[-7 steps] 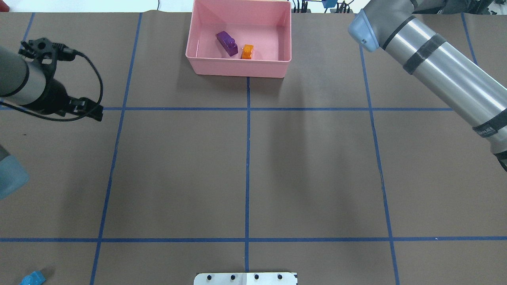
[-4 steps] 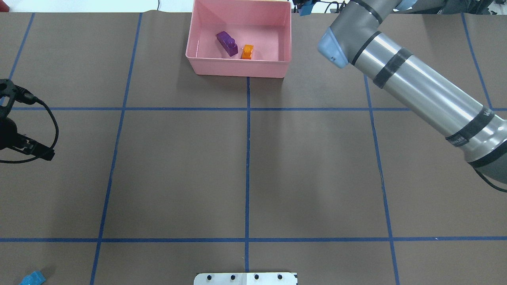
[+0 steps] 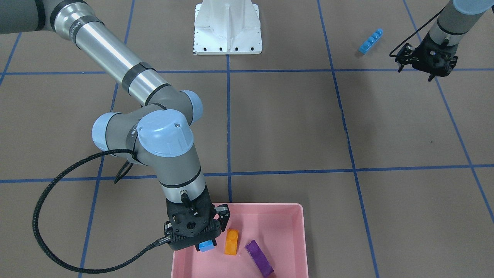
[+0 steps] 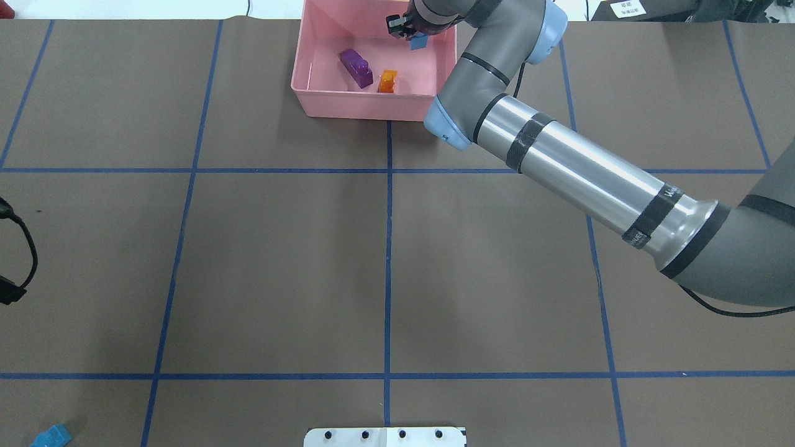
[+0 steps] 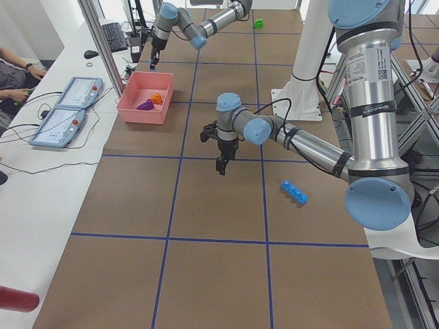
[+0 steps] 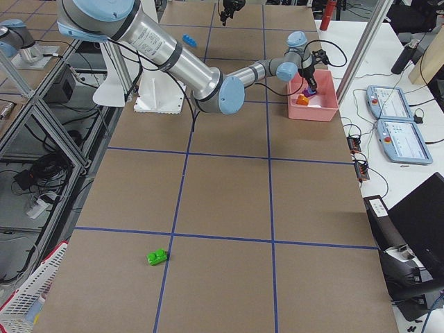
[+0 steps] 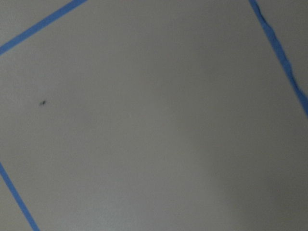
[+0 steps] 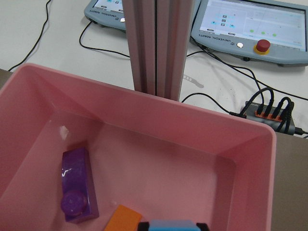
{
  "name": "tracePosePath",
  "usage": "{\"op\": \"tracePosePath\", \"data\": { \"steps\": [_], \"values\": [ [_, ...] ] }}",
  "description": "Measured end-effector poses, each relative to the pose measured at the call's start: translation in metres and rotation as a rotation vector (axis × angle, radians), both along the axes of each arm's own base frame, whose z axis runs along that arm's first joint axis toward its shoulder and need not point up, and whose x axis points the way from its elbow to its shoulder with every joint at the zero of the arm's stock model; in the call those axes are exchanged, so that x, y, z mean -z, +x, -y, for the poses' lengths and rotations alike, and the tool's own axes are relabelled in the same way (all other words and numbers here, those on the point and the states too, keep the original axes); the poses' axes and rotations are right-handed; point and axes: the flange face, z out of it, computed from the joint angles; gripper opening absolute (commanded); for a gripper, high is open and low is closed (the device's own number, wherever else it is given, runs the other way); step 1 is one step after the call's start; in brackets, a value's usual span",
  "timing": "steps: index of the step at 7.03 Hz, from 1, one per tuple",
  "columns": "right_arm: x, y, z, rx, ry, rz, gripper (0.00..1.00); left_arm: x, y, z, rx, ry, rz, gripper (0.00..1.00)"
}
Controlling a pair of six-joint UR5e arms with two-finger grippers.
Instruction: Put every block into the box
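Note:
The pink box (image 4: 372, 108) stands at the table's far middle and holds the purple block (image 4: 356, 67) and the orange block (image 4: 388, 81). My right gripper (image 4: 410, 28) hangs over the box's right part, shut on the small blue block (image 3: 206, 246), which shows at the bottom edge of the right wrist view (image 8: 168, 225). The long blue block (image 3: 371, 39) lies on the table near my left gripper (image 3: 428, 63), which is above bare table. That gripper is open. The green block (image 6: 158, 257) lies far off on the robot's right.
The white robot base (image 3: 227, 27) stands at the table's near middle edge. Blue tape lines divide the brown table. Control tablets and cables (image 8: 250, 29) lie beyond the box's far wall (image 8: 144, 101). An aluminium post (image 8: 156, 43) rises just behind the box.
My right arm has swung left, and its gripper has come over the box with the small blue block. My left gripper has moved back toward the robot and almost out of the overhead view.

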Motion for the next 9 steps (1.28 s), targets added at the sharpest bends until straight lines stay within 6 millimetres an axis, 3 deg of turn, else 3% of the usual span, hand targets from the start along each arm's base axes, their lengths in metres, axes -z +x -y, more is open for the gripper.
{"op": "tracePosePath", "data": {
  "steps": [3, 4, 5, 7, 9],
  "values": [
    [0.025, -0.003, 0.001, -0.047, -0.040, 0.061, 0.99, -0.031, -0.014, -0.050, -0.056, -0.052, -0.064, 1.00],
    [0.045, 0.003, -0.002, -0.061, -0.073, 0.108, 0.99, -0.032, 0.000, -0.069, -0.062, -0.087, -0.086, 1.00],
    [0.069, 0.016, -0.010, -0.060, -0.121, 0.140, 0.99, -0.028, 0.028, -0.091, -0.066, -0.129, -0.101, 1.00],
    [0.118, 0.059, -0.034, -0.026, -0.236, 0.135, 0.99, -0.024, 0.081, -0.138, -0.088, -0.160, -0.087, 1.00],
    [0.135, 0.108, -0.051, 0.014, -0.369, 0.121, 0.99, -0.030, 0.095, -0.166, -0.124, -0.149, -0.059, 1.00]
  ]
}}
